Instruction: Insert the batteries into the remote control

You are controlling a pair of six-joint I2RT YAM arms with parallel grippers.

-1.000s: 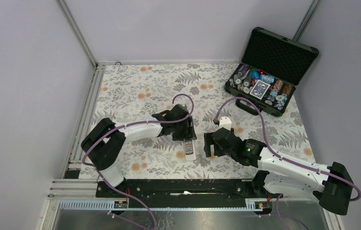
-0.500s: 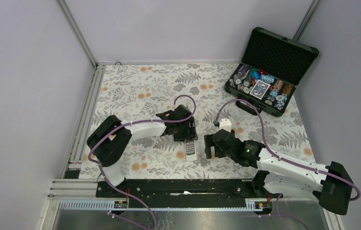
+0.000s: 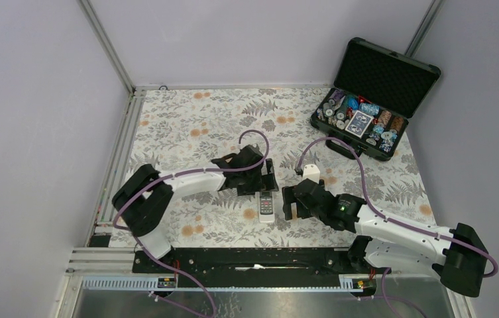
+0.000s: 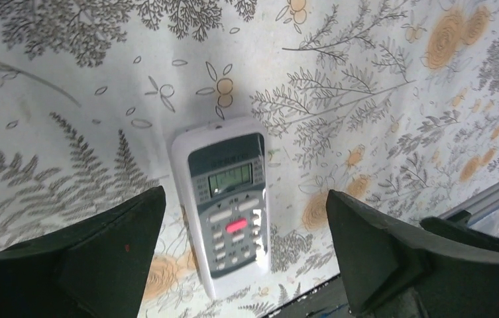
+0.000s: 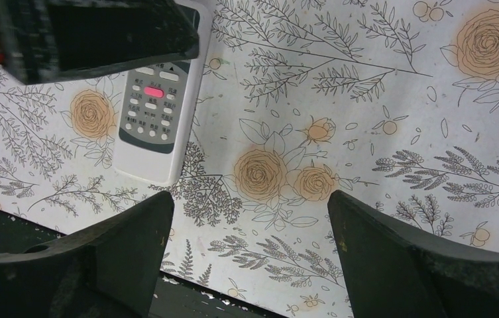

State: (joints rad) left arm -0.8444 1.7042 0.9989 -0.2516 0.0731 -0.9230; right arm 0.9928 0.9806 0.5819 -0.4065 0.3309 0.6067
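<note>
**Remote and fingers before loading.** One remote control [image 4: 228, 202] lies button-side up on the floral desk [image 3: 187, 126], towards the middle of its near edge; its long axis runs roughly near-to-far, with the screen end farther from the arm bases. The left fingers [image 4: 107, 255] are spread wide and hold nothing; in the left wrist view the remote sits between them, its long axis crosswise to their closing line, so a grip would fall across its width. The right fingers [image 5: 392, 258] are likewise wide and empty; the remote lies outside their gap, just beside them on the left arm's side. The left arm is judged the nearer. Count: two arms; one remote; one open black case [image 3: 392, 73] of poker chips [image 3: 359, 119], well apart at the far right; batteries, none discernible in any view. The remote's back presumably faces the desk, so it probably has to be turned over first.
</note>
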